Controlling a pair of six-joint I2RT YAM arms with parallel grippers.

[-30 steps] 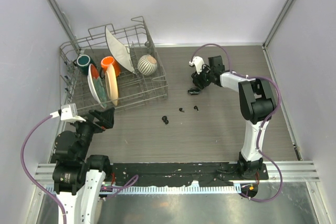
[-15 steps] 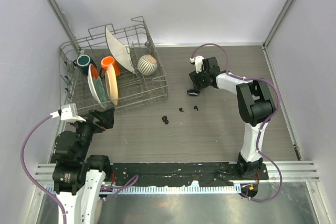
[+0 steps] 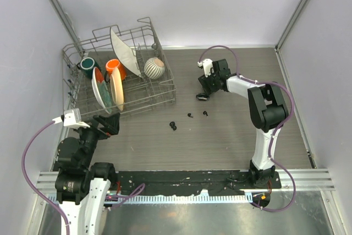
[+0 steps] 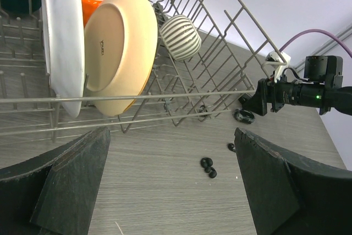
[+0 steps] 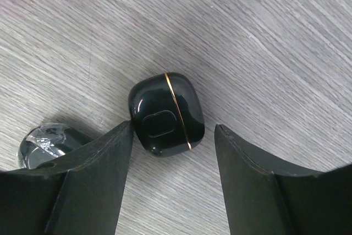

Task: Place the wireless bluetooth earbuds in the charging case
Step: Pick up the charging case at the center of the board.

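The charging case (image 5: 166, 114), glossy black with a thin gold seam, lies closed on the wood-grain table. My right gripper (image 5: 173, 127) is open around it. The left finger (image 5: 93, 180) touches the case's edge, while the right finger (image 5: 264, 185) stands apart from it. From above, this gripper (image 3: 206, 85) is at the back of the table, right of the rack. The tiny black earbuds lie loose: a clump (image 3: 174, 126) (image 4: 208, 165) and two singles (image 3: 190, 116) (image 3: 205, 113). My left gripper (image 4: 171, 136) is open and empty, raised at the near left (image 3: 107, 123).
A second black pebble-shaped case (image 5: 44, 144) in clear wrap lies just left of my right gripper, half hidden by the left finger; it also shows from above (image 3: 202, 97). A wire dish rack (image 3: 165, 89) with plates, mugs and a striped bowl fills the back left.
My right gripper's jaws have widened and the gripper has shifted slightly left over the case. The left arm and the earbuds have not moved.
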